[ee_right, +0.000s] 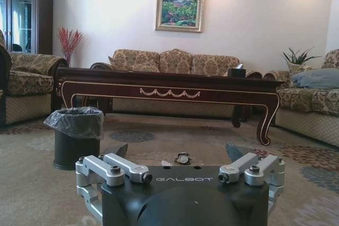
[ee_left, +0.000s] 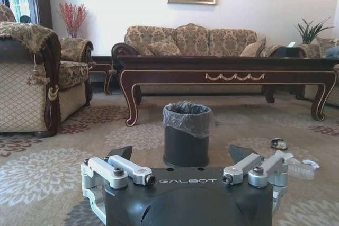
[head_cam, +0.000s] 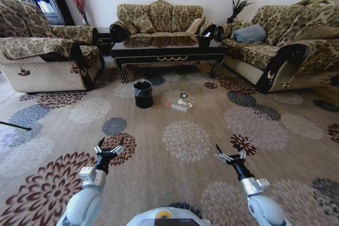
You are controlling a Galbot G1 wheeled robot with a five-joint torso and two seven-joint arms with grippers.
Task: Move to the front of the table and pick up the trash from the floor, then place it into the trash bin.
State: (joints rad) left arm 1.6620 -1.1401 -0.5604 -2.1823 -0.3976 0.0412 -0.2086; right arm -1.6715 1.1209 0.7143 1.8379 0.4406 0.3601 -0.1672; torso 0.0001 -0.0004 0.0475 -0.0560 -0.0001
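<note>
The trash lay on the patterned carpet in front of the table, just to the right of the trash bin: a clear bottle, a white paper wad and a small round piece. It was well ahead of both grippers. The left gripper and right gripper hung low over bare carpet, fingers spread wide, holding nothing. Sofas flanked the table. Nothing stood between grippers and trash.
</note>
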